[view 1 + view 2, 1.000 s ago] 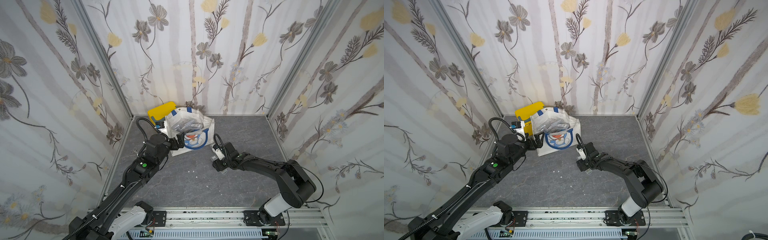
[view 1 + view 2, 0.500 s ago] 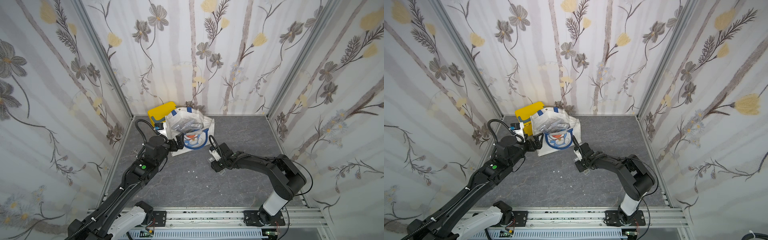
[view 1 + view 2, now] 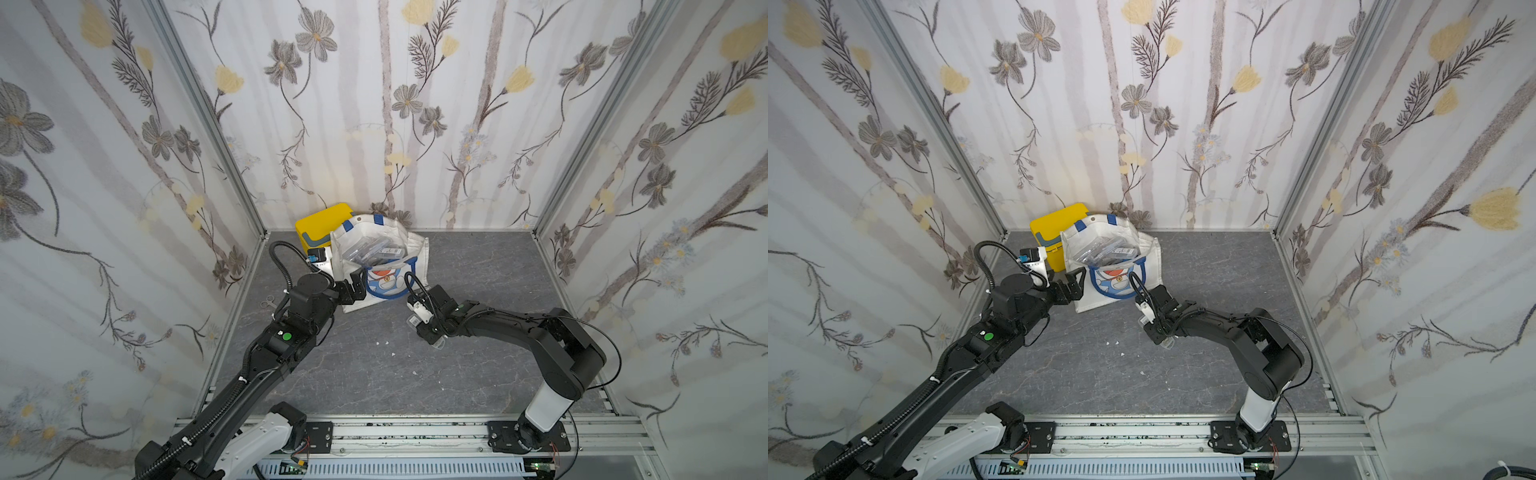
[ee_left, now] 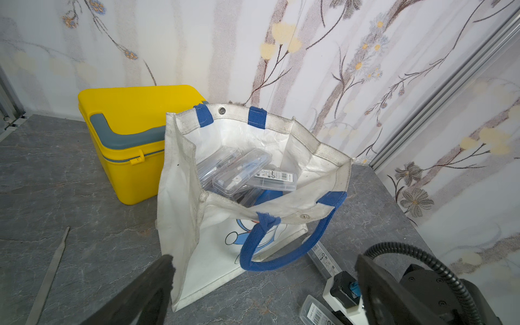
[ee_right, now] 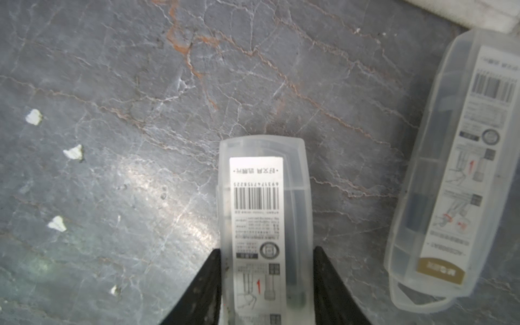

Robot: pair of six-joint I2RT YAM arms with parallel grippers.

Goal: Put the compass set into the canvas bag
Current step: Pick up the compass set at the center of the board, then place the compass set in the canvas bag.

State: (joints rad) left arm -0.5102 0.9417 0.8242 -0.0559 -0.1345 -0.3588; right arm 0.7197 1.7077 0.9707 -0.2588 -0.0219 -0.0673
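Observation:
The white canvas bag (image 3: 417, 249) (image 3: 1152, 253) (image 4: 180, 197) stands open at the back by the wall, with several clear cases (image 4: 242, 168) inside. On the floor in front of it lies a clear compass set (image 5: 264, 197) (image 3: 436, 343), and my right gripper (image 5: 267, 253) (image 3: 432, 336) (image 3: 1163, 336) is shut on it, one finger against each long side. A second compass set (image 5: 461, 168) (image 4: 320, 254) lies flat beside it, near the bag's foot. My left gripper (image 4: 264, 259) (image 3: 357, 286) (image 3: 1075, 282) stands wide open at the bag's front left corner, holding nothing.
A yellow plastic box (image 3: 320, 220) (image 4: 135, 126) sits against the back wall, touching the bag's left side. A thin metal file (image 4: 47, 278) lies on the floor to the left. Small white scraps (image 5: 73, 152) dot the grey floor. Patterned walls close three sides.
My right gripper has shifted slightly left and down along the floor in front of the bag, and its jaws have drawn in on the case. The left arm has barely moved.

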